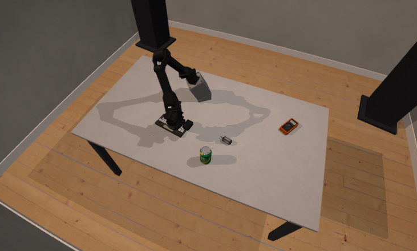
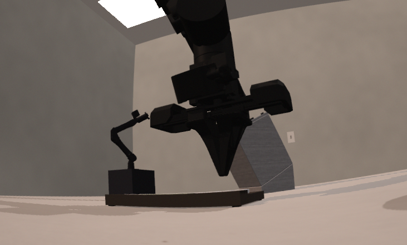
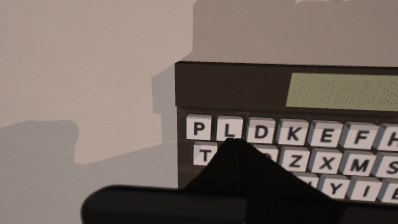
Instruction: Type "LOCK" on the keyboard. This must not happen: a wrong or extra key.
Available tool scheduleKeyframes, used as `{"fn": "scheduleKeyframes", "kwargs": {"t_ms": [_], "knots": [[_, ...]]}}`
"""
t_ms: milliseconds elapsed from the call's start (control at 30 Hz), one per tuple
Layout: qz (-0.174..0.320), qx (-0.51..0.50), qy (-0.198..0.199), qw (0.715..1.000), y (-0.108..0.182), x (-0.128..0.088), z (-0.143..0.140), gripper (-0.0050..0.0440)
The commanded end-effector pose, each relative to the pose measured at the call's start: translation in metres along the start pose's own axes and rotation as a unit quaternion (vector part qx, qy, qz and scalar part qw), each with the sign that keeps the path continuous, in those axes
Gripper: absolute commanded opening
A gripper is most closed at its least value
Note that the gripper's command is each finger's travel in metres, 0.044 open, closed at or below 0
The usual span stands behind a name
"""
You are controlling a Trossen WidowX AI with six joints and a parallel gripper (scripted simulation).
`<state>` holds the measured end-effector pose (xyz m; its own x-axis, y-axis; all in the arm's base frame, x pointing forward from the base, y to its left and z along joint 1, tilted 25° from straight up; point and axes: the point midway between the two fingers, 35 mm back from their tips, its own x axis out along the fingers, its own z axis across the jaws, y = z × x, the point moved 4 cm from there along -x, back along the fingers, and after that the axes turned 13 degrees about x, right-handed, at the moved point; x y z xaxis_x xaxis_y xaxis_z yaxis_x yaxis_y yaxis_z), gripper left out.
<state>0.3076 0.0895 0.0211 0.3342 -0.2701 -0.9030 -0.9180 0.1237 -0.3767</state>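
The keyboard [image 1: 172,125], a dark slab with white keys and a pale display strip [image 3: 342,92], lies flat near the left end of the white surface [image 1: 266,174]. Poised above its top row, the gripper [image 2: 222,173] is fully closed to a single point and holds nothing, its tip at the lower edge of the L key [image 3: 229,129]. A green can [image 1: 205,154], a small cylinder [image 1: 226,140] and an orange multimeter [image 1: 288,126] stand apart to the right.

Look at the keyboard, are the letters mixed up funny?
Yes. On the keyboard the top row reads P, L, D, K, E, F, not the usual order. The shut claw points at L. Nothing looks spilled or broken.
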Motion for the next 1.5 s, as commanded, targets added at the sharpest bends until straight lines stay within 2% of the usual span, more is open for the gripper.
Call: {"fn": "scheduleKeyframes", "kwargs": {"t_ms": [0,533,933,1467], "knots": [[-0.001,0.0,-0.002,1.0,-0.002,0.004,0.0,-0.005],[-0.001,-0.001,-0.002,1.0,-0.001,0.022,0.0,-0.005],[-0.008,0.003,-0.005,1.0,-0.005,0.018,0.001,-0.005],[-0.001,-0.001,-0.002,1.0,-0.001,0.024,0.001,-0.005]]}}
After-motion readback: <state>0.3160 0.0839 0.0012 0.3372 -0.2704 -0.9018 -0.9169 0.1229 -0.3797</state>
